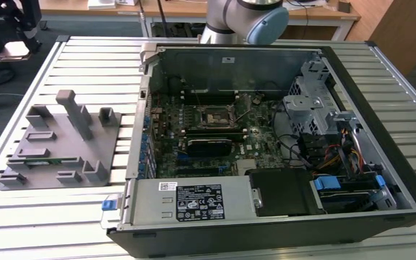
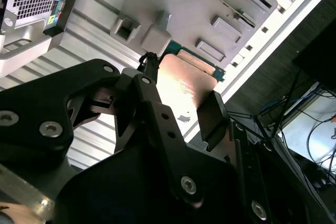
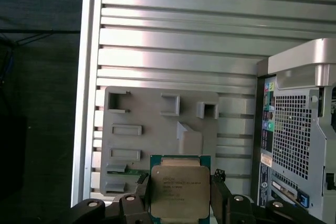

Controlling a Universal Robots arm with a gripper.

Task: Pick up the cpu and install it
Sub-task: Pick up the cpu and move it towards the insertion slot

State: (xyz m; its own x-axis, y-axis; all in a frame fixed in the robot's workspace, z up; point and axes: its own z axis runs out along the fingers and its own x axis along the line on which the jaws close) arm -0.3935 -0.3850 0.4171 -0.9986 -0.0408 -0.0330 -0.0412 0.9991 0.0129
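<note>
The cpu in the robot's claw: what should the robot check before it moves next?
1. cpu pinched on both sides by the gripper: ok.
2. cpu lifted off the grey fixture: ok.
3. cpu sitting straight in the grip: ok in the first wrist view.
4. cpu over the socket: not ok. It hangs above the fixture, outside the computer case.
5. Socket open and empty: ok.
</note>
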